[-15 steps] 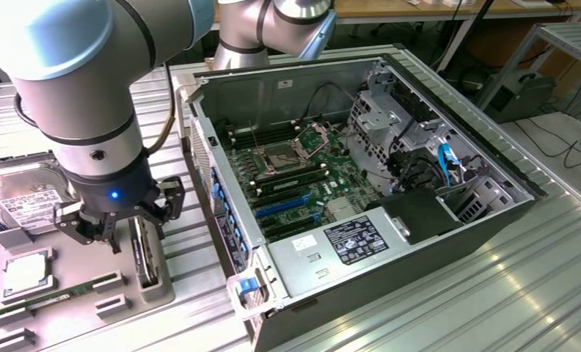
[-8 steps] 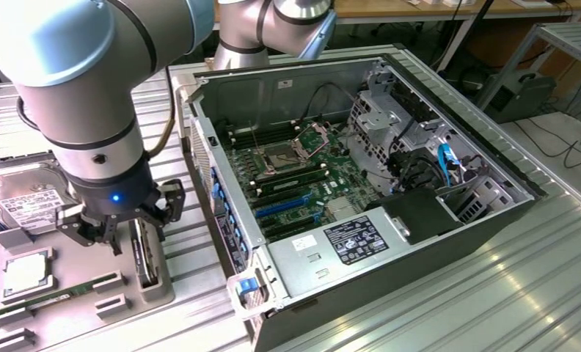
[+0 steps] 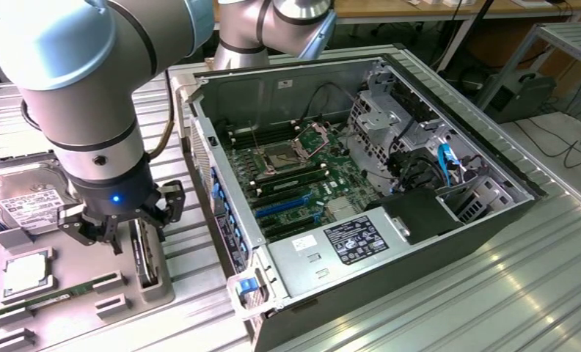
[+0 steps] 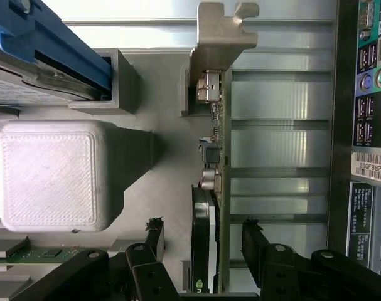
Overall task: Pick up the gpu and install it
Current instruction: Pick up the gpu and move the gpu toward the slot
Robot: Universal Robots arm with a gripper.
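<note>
The gpu (image 3: 147,258) stands on edge in a slot of the grey parts holder (image 3: 158,297), at the exterior view's left. From the wrist view I look down on its thin green board edge (image 4: 223,169), with the silver end bracket (image 4: 223,34) at one end and the black cooler (image 4: 203,244) on one face. My gripper (image 3: 132,233) hangs right over the card, open. In the wrist view the gripper (image 4: 204,241) straddles the card, one black fingertip (image 4: 154,237) on the cooler side and the other on the board side, both with a gap to the card.
The open computer case (image 3: 486,220) lies beside the holder, motherboard (image 3: 290,176) facing up; its rear ports (image 4: 366,81) show in the wrist view. A hard drive (image 3: 26,199), a processor (image 3: 24,271) and a memory stick (image 3: 46,297) also sit on the holder. A grey printed block (image 4: 52,175) rises near the card.
</note>
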